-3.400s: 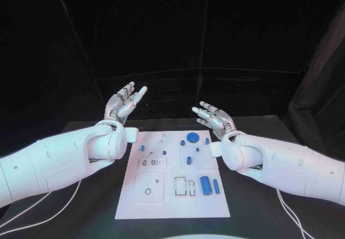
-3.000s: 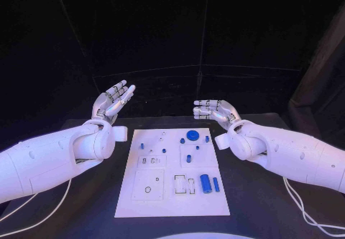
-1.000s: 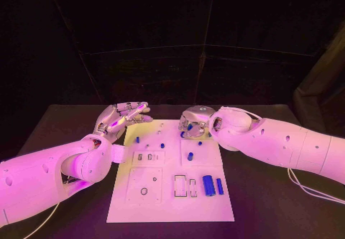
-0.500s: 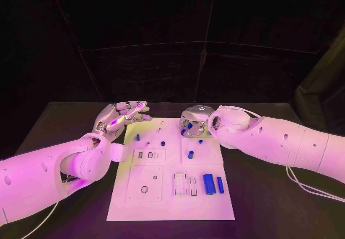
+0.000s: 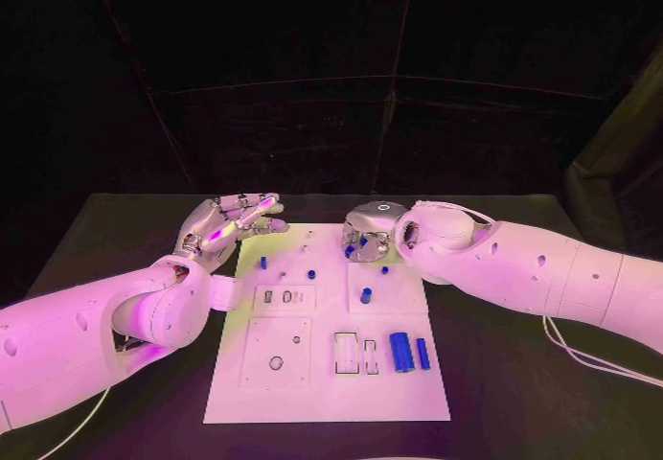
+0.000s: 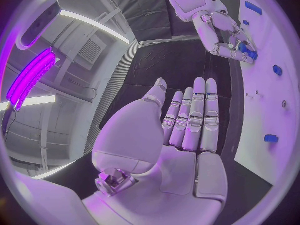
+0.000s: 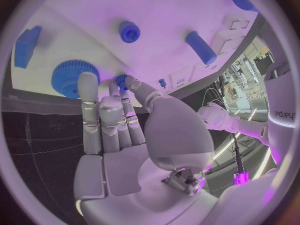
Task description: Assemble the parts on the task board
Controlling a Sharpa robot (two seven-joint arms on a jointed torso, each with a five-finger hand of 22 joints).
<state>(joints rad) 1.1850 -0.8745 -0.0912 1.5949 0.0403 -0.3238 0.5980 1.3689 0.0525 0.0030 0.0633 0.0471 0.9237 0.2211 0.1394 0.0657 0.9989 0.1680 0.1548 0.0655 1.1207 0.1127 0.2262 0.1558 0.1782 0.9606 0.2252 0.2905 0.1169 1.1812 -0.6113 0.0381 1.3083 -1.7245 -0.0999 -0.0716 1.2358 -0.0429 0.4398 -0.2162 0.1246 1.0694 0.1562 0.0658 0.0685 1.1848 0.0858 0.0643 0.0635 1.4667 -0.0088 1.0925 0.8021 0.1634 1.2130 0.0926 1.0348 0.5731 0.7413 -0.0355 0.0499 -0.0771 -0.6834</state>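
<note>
Blue toothed round part (image 7: 69, 76) sits near the white task board's (image 5: 311, 383) far edge, with the right robot hand's (image 5: 369, 233) fingertips (image 7: 128, 80) pinching a small blue peg (image 7: 121, 80) just beside it. Silver left robot hand (image 5: 225, 222) hovers over the board's far left corner, fingers together, holding nothing.

Left hand (image 5: 224, 222) hovers palm sideways, fingers straight and together, holding nothing. Right hand (image 5: 371, 233) reaches down, wrist bent, fingertips (image 7: 128, 81) pinching together.

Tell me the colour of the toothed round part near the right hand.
Blue; the gear shows best in the right wrist view.
</note>
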